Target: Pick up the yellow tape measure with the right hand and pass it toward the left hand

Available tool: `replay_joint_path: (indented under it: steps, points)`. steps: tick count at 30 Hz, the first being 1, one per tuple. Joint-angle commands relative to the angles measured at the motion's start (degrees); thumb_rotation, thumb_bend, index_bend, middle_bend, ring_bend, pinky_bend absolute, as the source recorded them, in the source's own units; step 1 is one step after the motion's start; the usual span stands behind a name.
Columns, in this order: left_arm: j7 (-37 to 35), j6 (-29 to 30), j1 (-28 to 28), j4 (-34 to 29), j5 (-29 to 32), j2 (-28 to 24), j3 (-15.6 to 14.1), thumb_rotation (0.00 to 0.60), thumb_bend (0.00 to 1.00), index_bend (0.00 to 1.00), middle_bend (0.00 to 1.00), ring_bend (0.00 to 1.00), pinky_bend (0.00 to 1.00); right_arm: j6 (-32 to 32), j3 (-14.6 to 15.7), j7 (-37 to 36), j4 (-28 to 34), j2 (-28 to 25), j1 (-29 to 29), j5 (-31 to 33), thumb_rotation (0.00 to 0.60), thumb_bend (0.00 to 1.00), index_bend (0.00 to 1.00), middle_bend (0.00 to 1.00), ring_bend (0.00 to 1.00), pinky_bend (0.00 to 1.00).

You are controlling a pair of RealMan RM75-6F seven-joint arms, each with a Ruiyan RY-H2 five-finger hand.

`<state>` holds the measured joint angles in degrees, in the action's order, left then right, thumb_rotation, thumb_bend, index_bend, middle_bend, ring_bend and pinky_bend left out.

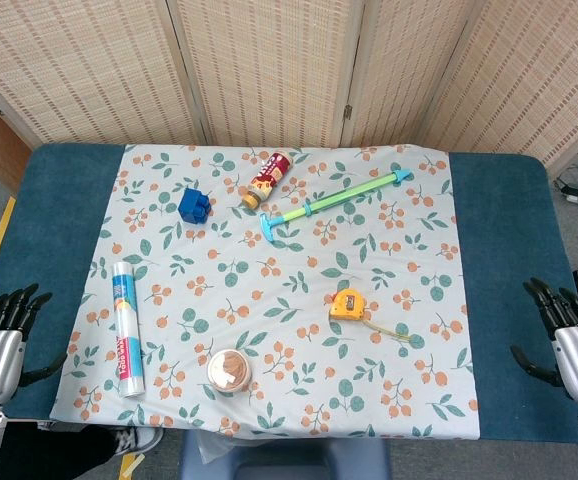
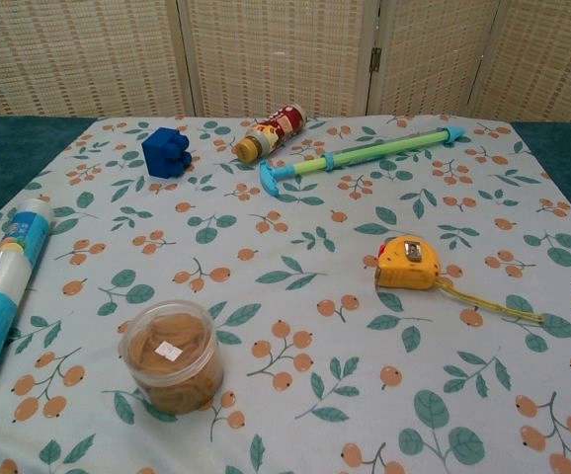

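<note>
Bare cloth [image 1: 424, 300] lies between the right hand [image 1: 567, 340] and the tape measure [image 1: 349, 304]; the jar [image 1: 229, 371] sits well apart.

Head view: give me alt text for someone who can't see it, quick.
A yellow tape measure, its wrist strap trailing out, lies untouched right of centre on a floral cloth, with the left hand and right hand open at opposite table edges. Around it lie a blue block, snack tube, green pump, plastic roll and round tub.
</note>
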<state>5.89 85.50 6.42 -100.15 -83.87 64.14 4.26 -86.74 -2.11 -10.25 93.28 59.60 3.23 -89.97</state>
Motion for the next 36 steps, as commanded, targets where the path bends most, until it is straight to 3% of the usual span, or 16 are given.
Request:
replay_joint_path:
  steps: [1, 12, 20, 28, 36]
  points:
    - [0.1, 0.0, 0.0, 0.0, 0.1, 0.0, 0.1, 0.600, 0.22, 0.17, 0.10, 0.08, 0.00, 0.0, 0.0, 0.0, 0.1, 0.0, 0.0, 0.0, 0.600, 0.33, 0.01, 0.09, 0.15, 0.06]
    - [-0.5, 0.8, -0.3, 0.8, -0.6, 0.5, -0.1, 0.600, 0.22, 0.17, 0.10, 0.08, 0.00, 2.6, 0.2, 0.4, 0.7, -0.7, 1.6, -0.5, 0.600, 0.33, 0.01, 0.09, 0.15, 0.07]
    - [-0.7, 1.1, -0.5, 0.7, -1.1, 0.3, -0.3, 0.600, 0.22, 0.18, 0.10, 0.08, 0.00, 12.6, -0.4, 5.5, 2.4, 1.9, 7.8, 0.3, 0.600, 0.34, 0.01, 0.09, 0.16, 0.07]
    - [-0.7, 1.6, -0.9, 0.3, -1.6, 0.2, -0.7, 0.600, 0.22, 0.18, 0.10, 0.08, 0.00, 26.8, -2.8, 14.7, 4.1, 8.5, 16.2, 9.1, 0.600, 0.33, 0.01, 0.09, 0.16, 0.07]
    - [-0.4, 1.3, -0.9, 0.5, -1.1, 0.4, -0.7, 0.600, 0.22, 0.18, 0.10, 0.08, 0.00, 34.2, -5.7, 25.2, 1.3, 17.0, 23.5, 18.4, 0.600, 0.33, 0.05, 0.12, 0.15, 0.07]
